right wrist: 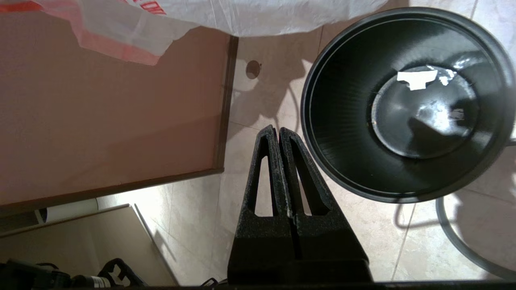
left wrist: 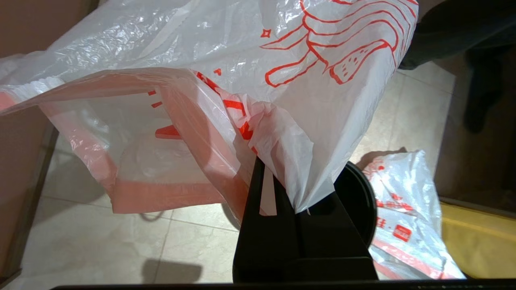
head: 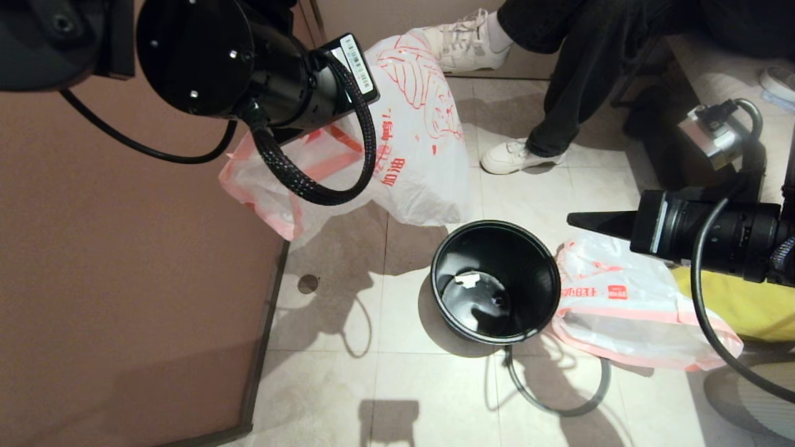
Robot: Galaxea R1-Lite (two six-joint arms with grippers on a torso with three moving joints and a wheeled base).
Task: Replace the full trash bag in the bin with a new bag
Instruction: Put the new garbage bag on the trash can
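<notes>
The new bag (head: 416, 155), limp translucent white with a red cartoon figure and a pink hem band, hangs in the air left of and behind the bin. My left gripper (left wrist: 282, 189) is shut on a gathered fold of the new bag (left wrist: 306, 133); in the head view the arm hides its fingers. The black bin (head: 447, 273) stands unlined on the floor, glossy inside, with a white scrap (head: 467, 279) at its bottom. Its grey ring (head: 559, 406) lies on the tiles in front. The full trash bag (head: 627, 310) lies right of the bin. My right gripper (head: 590, 222) hovers shut and empty above that bag, near the bin (right wrist: 342, 121).
A brown panel (head: 124, 279) walls off the left side. A person's legs and white shoes (head: 515, 158) stand behind the bin. Something yellow (head: 745, 304) sits at the right edge. A round floor hole (head: 307, 284) is left of the bin.
</notes>
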